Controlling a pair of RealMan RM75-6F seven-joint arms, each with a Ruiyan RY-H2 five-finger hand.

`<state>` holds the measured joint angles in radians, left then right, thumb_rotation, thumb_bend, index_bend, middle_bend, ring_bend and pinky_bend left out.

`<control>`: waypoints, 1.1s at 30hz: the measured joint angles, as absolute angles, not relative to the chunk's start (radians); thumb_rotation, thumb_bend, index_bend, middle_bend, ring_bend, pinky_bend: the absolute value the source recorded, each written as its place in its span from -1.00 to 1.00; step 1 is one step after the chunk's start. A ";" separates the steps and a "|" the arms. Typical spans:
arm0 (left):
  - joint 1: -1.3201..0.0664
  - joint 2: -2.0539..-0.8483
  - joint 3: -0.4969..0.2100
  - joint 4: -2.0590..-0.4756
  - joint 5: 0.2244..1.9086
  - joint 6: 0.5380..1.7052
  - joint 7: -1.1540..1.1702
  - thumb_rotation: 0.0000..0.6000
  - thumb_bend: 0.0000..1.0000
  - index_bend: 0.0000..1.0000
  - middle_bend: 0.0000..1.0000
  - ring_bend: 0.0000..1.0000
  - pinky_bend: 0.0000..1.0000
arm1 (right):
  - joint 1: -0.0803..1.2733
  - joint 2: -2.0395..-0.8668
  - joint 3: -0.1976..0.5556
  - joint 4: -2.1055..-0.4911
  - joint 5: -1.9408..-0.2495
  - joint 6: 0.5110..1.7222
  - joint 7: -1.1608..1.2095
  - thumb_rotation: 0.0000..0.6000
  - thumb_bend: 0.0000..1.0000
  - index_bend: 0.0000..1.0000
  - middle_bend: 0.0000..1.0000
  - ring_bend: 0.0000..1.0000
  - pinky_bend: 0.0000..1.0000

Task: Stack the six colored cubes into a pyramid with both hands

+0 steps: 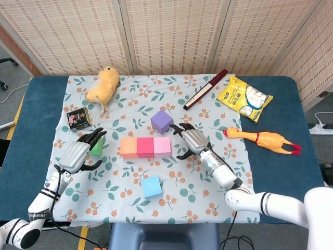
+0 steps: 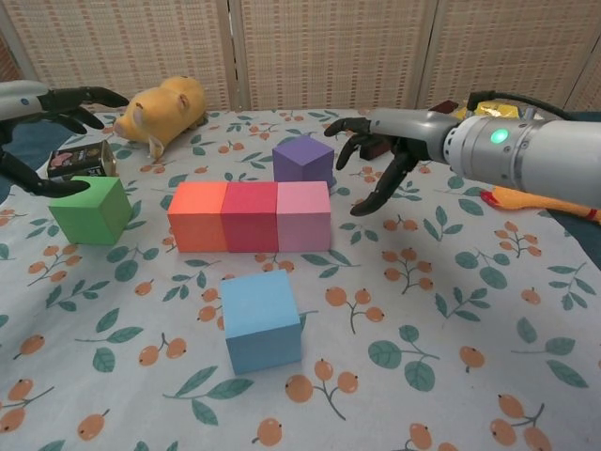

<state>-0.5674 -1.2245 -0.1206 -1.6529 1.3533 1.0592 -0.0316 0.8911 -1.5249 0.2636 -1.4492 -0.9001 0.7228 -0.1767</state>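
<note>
Now the right hand hovers spread wide, holding nothing, just beside the pink cube; the left hand, fingers apart, brackets the green cube.

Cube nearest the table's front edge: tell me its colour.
Light blue. The cube sits alone in front of the three-cube row; the chest view shows it best.

Head view looks steeply down; chest view low, close, sharing the cubes
</note>
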 measured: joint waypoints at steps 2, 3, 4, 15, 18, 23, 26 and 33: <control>-0.569 -1.226 -0.121 -1.655 1.350 1.056 -0.025 1.00 -0.34 -1.00 -1.00 -0.75 -0.69 | 0.882 -1.503 0.249 -1.474 -0.876 0.708 -0.172 1.00 -0.87 -1.00 -0.52 -0.95 -0.94; -0.569 -1.227 -0.120 -1.655 1.349 1.055 -0.022 1.00 -0.34 -1.00 -1.00 -0.75 -0.69 | 0.880 -1.501 0.244 -1.476 -0.874 0.702 -0.167 1.00 -0.86 -1.00 -0.52 -0.95 -0.94; -0.570 -1.227 -0.120 -1.656 1.347 1.054 -0.019 1.00 -0.34 -1.00 -1.00 -0.75 -0.69 | 0.879 -1.501 0.238 -1.474 -0.875 0.699 -0.161 1.00 -0.86 -1.00 -0.52 -0.95 -0.94; -0.570 -1.232 -0.121 -1.657 1.339 1.051 -0.013 1.00 -0.34 -1.00 -1.00 -0.75 -0.69 | 0.891 -1.545 0.229 -1.423 -0.906 0.668 -0.100 1.00 -0.86 -1.00 -0.51 -0.95 -0.94; -0.571 -1.233 -0.121 -1.656 1.339 1.050 -0.014 1.00 -0.34 -1.00 -1.00 -0.75 -0.69 | 0.898 -1.559 0.229 -1.411 -0.911 0.662 -0.091 1.00 -0.86 -1.00 -0.51 -0.95 -0.94; -0.570 -1.234 -0.121 -1.652 1.341 1.051 -0.017 1.00 -0.34 -1.00 -1.00 -0.75 -0.69 | 0.908 -1.576 0.226 -1.401 -0.916 0.659 -0.084 1.00 -0.86 -1.00 -0.51 -0.95 -0.94; -0.569 -1.234 -0.120 -1.650 1.342 1.051 -0.020 1.00 -0.34 -1.00 -1.00 -0.75 -0.69 | 0.912 -1.581 0.225 -1.399 -0.916 0.660 -0.082 1.00 -0.86 -1.00 -0.51 -0.95 -0.94; -0.569 -1.236 -0.118 -1.643 1.346 1.051 -0.028 1.00 -0.34 -1.00 -1.00 -0.75 -0.69 | 0.919 -1.588 0.223 -1.398 -0.907 0.663 -0.081 1.00 -0.86 -1.00 -0.51 -0.95 -0.94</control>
<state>-0.5685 -1.2363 -0.1182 -1.6432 1.3462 1.0506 -0.0281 0.9190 -1.5882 0.2230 -1.3980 -0.9072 0.6631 -0.0806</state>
